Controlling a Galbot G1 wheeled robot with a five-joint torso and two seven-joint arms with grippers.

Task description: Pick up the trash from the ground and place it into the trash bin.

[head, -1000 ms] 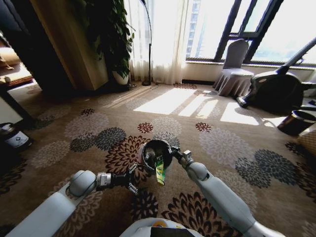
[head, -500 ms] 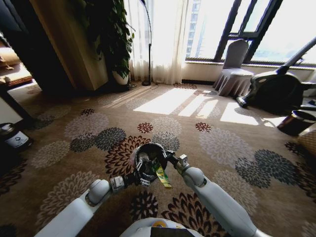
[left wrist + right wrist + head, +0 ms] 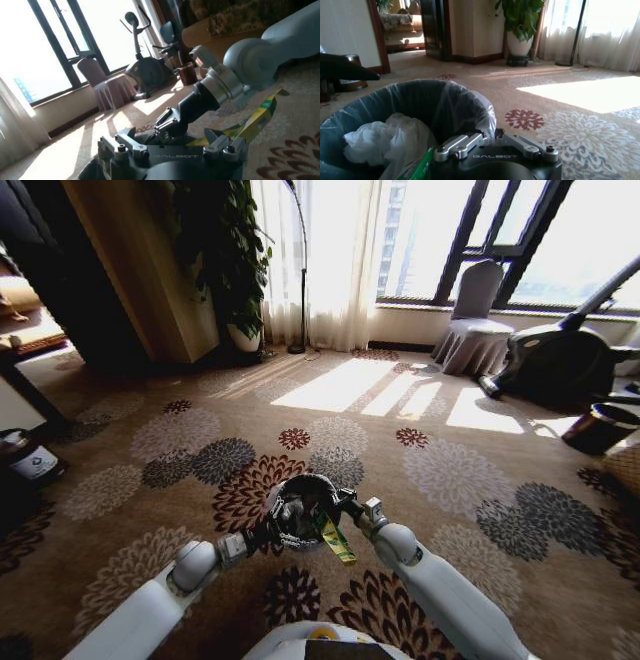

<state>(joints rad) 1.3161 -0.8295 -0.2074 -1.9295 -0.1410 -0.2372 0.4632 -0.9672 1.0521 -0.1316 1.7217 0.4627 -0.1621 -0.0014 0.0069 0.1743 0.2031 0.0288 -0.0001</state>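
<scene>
The trash bin (image 3: 295,510), small, round and black with a whitish liner, is off the carpet just ahead of me, its opening tipped toward me. My left gripper (image 3: 262,532) is open at its near left rim. My right gripper (image 3: 335,505) sits at the bin's right rim, shut on it, beside a green and yellow wrapper-like piece of trash (image 3: 336,542) that hangs outside the rim. The right wrist view looks into the trash bin (image 3: 420,101), where a white plastic bag (image 3: 385,138) lies and the green piece (image 3: 420,168) shows by the gripper. The left wrist view shows the wrapper-like piece (image 3: 255,120) under the right gripper (image 3: 167,125).
Patterned carpet spreads all around. A potted plant (image 3: 243,335) and a floor lamp (image 3: 297,345) stand at the back, with a covered chair (image 3: 470,320), an exercise machine (image 3: 560,360) and a dark basket (image 3: 600,428) to the right. A small dark cylinder with a white band (image 3: 30,460) sits far left.
Over the last second my left arm came in from the left and the bin shifted a little left and nearer. The right gripper and the wrapper moved with it; little has changed in the last half second.
</scene>
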